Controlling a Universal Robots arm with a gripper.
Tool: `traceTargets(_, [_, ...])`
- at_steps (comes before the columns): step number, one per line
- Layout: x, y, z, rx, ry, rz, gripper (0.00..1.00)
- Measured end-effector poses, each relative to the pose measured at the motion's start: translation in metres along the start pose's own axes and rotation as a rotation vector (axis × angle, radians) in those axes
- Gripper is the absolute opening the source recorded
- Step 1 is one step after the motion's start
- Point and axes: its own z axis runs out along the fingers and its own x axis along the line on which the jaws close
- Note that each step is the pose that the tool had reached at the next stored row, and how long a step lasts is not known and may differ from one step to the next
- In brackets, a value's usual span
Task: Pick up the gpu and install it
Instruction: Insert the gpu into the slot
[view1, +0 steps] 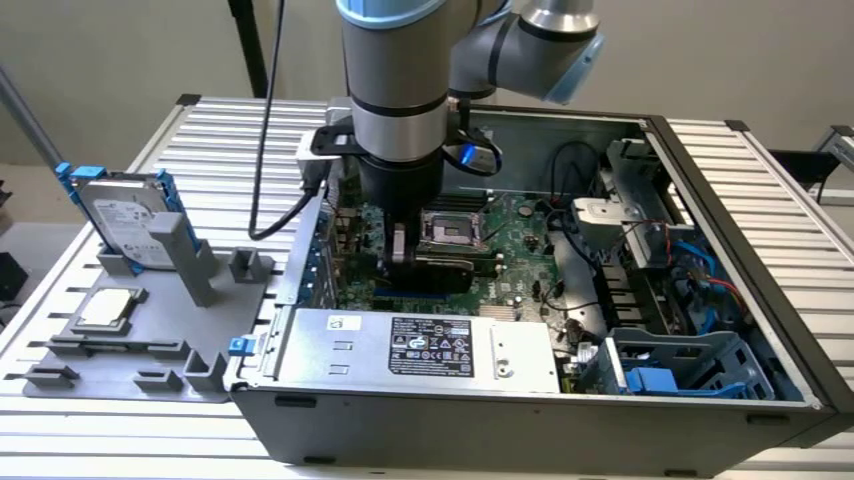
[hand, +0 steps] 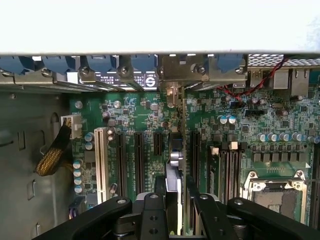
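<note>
gpu (hand: 173, 172) is edge-on between my fingers (hand: 150, 210), clamped on the card, standing upright over the motherboard (hand: 145, 117) inside the open PC case (view1: 747, 170), in line with one of the black expansion slots (hand: 139, 157). Its metal end bracket (hand: 175, 75) sits up at the rear slot wall. Can't tell if the edge connector is already in the slot or just above it.

Risks: card a slot off or tilted, so the contacts bind on the slot lip. Bracket catching the rear wall instead of dropping into its gap. Pushing down misaligned could flex the board. Neighbouring capacitors (hand: 227, 120) sit close to the slot.
</note>
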Motion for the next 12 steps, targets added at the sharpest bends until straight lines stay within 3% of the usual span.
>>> traceTargets(12, [0.0003, 0.0003, 0.0067, 0.0013, 0.0027, 0.053, 0.27])
